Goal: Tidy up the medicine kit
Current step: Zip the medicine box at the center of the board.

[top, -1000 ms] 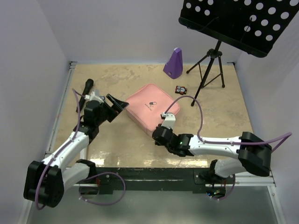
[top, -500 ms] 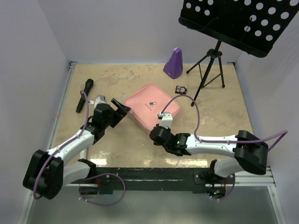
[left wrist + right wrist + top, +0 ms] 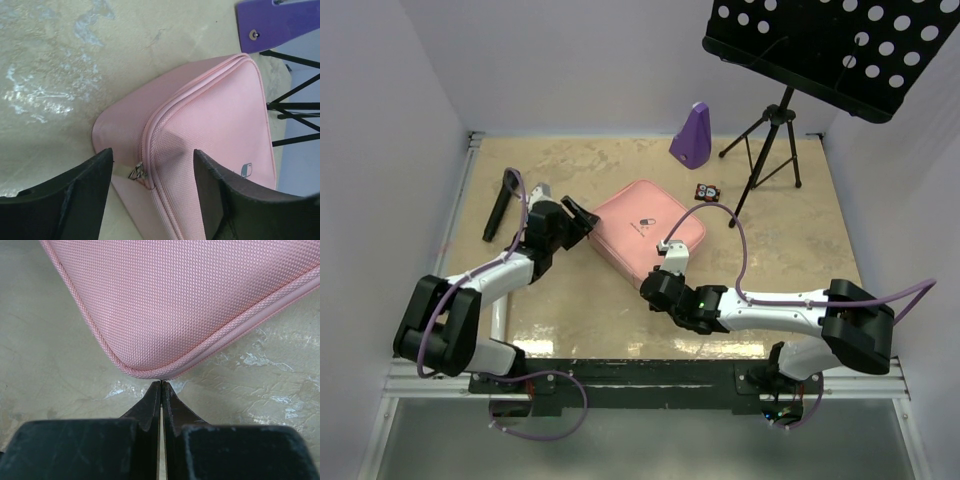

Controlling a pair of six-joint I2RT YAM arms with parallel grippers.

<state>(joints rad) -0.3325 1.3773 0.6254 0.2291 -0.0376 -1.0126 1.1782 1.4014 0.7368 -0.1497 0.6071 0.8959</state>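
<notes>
Right pincer (image 3: 161, 386) closed, tips at medicine kit (image 3: 190, 300) corner, possibly touching; table (image 3: 45, 370) beneath.

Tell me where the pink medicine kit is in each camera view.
Top external: medicine kit at the table's centre.
Left wrist: right of centre, its zip corner between the open fingers of the left gripper.
Right wrist: top half, its corner just above the shut right gripper.
Shared landmark: pill logo, seen in the top and left wrist views only.

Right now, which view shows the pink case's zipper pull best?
The left wrist view: the zipper pull lies close up at a corner of the pink case. In the top view it is too small; the right wrist view shows only another corner.
</notes>
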